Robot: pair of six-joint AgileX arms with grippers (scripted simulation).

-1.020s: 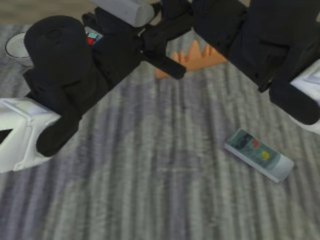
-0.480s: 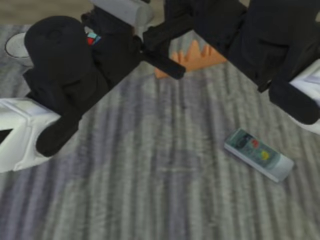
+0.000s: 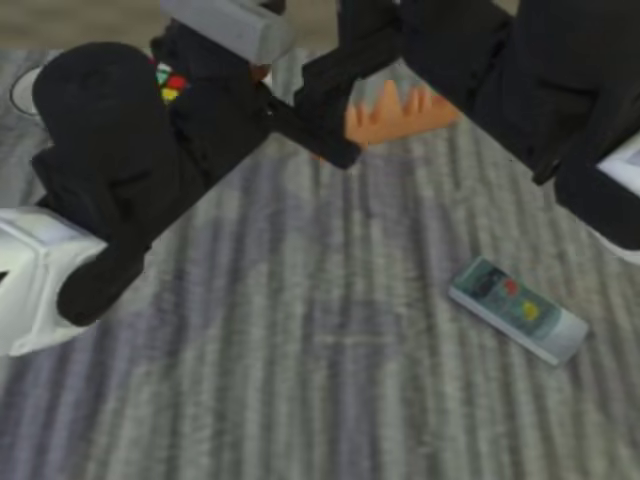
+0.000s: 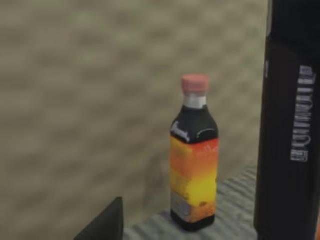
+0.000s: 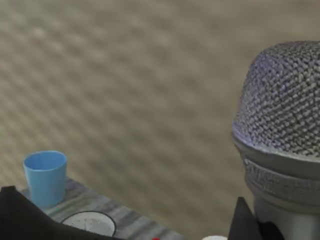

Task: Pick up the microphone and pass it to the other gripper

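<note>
Where the microphone is: the small microphone with a silver-grey mesh head and black stick handle (image 5: pixel 285 130) is off the table, at the far middle where my two arms meet.
Left gripper: the left gripper (image 3: pixel 285 105) sits beside the handle; I cannot tell its grip.
Right gripper: the right gripper (image 3: pixel 335 95) has the mesh head close to its camera; I cannot tell its grip either.
Just changed: over the last second my left arm has drifted toward the table's left, and more of the orange spiky object (image 3: pixel 395 112) shows.
Unchanged: the green-white remote-like box (image 3: pixel 517 322) lies where it did.
Meaning: I judge the hand-over is underway but not confirmed.
</note>
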